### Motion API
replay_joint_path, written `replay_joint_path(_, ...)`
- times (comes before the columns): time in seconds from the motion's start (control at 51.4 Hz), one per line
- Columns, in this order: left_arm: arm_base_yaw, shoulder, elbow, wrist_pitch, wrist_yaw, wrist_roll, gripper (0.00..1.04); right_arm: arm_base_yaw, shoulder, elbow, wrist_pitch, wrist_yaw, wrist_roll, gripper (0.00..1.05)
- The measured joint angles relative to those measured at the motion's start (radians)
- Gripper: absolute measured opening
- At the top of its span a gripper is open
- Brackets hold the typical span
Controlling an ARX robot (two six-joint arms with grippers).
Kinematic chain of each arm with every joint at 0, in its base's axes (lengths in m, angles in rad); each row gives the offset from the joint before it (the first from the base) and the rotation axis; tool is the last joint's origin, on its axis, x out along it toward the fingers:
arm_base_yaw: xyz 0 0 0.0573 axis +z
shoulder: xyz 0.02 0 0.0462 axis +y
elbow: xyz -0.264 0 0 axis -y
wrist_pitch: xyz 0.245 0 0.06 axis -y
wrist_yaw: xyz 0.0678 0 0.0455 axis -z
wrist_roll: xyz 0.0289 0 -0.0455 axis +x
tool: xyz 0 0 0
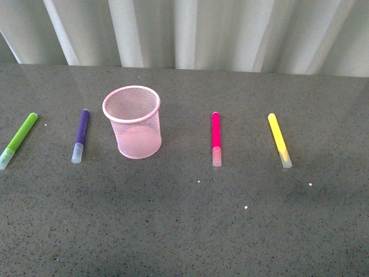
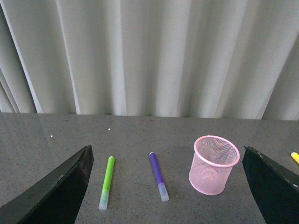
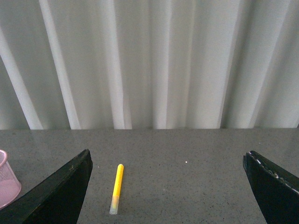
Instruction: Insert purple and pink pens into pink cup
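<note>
The pink cup [image 1: 133, 123] stands upright and empty on the grey table, left of centre. The purple pen [image 1: 81, 136] lies flat just left of it, clear cap toward me. The pink pen [image 1: 216, 139] lies flat to the cup's right. Neither arm shows in the front view. In the left wrist view my left gripper [image 2: 168, 186] is open and empty, with the purple pen [image 2: 158, 175] and the cup [image 2: 213, 164] lying between its jaws farther off. My right gripper [image 3: 168, 186] is open and empty; only the cup's edge [image 3: 7, 179] shows there. The pink pen is out of both wrist views.
A lime green marker [image 1: 18, 140] lies at the far left, also in the left wrist view [image 2: 106, 181]. A yellow marker [image 1: 279, 148] lies at the right, also in the right wrist view [image 3: 116, 187]. A pale pleated curtain [image 1: 190, 32] closes off the table's far edge.
</note>
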Motion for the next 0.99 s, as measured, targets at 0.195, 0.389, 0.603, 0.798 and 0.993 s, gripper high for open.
replay_joint_path(0.195, 0.0, 0.0, 0.0, 0.0, 0.0, 0.0, 0.98, 0.0, 0.0, 0.0, 0.0, 0.0, 0.0, 0.98)
replay_joint_path(0.389, 0.0, 0.0, 0.0, 0.0, 0.0, 0.0, 0.98, 0.0, 0.0, 0.0, 0.0, 0.0, 0.0, 0.98)
replay_joint_path(0.603, 0.0, 0.0, 0.0, 0.0, 0.0, 0.0, 0.98, 0.0, 0.0, 0.0, 0.0, 0.0, 0.0, 0.98)
replay_joint_path(0.798, 0.0, 0.0, 0.0, 0.0, 0.0, 0.0, 0.98, 0.0, 0.0, 0.0, 0.0, 0.0, 0.0, 0.98)
replay_joint_path(0.993, 0.0, 0.0, 0.0, 0.0, 0.0, 0.0, 0.98, 0.0, 0.0, 0.0, 0.0, 0.0, 0.0, 0.98)
